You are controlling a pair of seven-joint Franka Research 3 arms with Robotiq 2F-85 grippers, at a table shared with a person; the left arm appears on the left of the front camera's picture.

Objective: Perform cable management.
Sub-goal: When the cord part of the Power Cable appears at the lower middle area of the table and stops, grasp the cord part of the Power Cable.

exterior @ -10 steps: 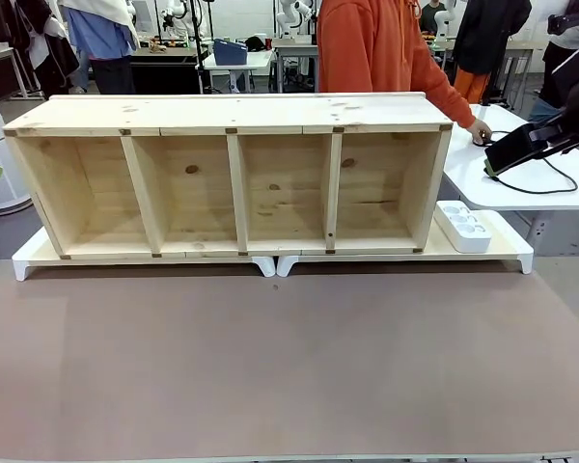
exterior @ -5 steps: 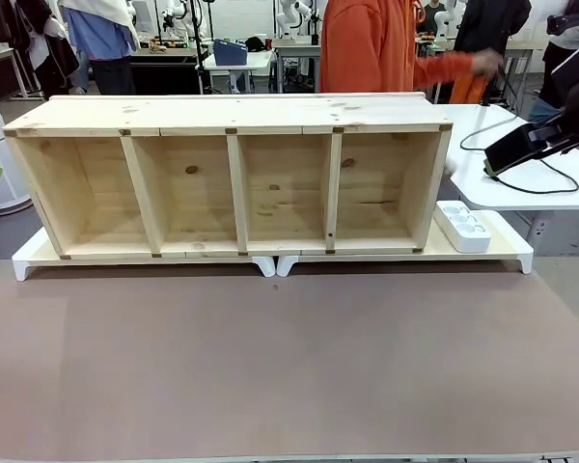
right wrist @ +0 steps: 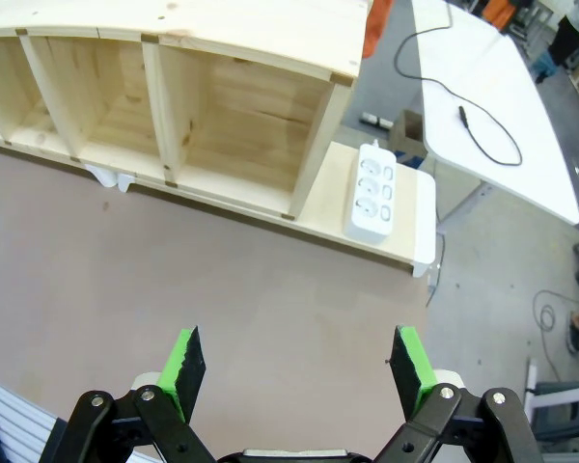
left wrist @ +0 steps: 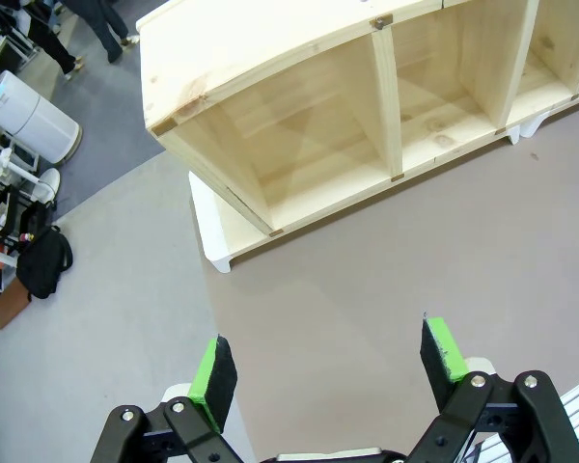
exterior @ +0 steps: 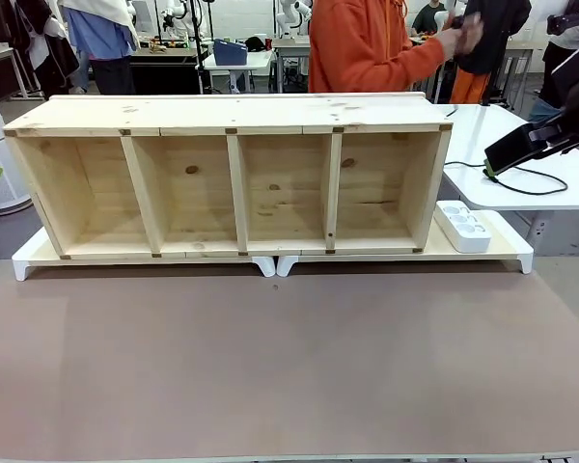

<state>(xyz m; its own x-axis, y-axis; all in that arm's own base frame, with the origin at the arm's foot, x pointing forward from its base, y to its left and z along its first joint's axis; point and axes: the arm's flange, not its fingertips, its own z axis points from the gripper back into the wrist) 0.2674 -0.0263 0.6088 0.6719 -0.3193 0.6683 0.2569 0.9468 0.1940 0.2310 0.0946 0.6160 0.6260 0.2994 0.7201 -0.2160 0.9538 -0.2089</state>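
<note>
Both grippers idle. Left gripper [left wrist: 328, 362] released, jaws wide apart, nothing between the green pads [left wrist: 212, 371]; it hangs over the brown tabletop [left wrist: 367, 270], with the end bay of the wooden shelf [left wrist: 270, 116] ahead of its fingertips. Right gripper [right wrist: 297, 362] also released, jaws wide, empty, over the same tabletop. The white power strip [right wrist: 372, 191] sits ahead of it and slightly right, on the white riser beside the shelf end. The cable [right wrist: 462, 114] lies farther out and to the right of that gripper, on the white side table [right wrist: 521, 116], well apart from both tools. Person's hand [exterior: 460, 34] is raised behind the shelf; can't tell if it holds anything.
</note>
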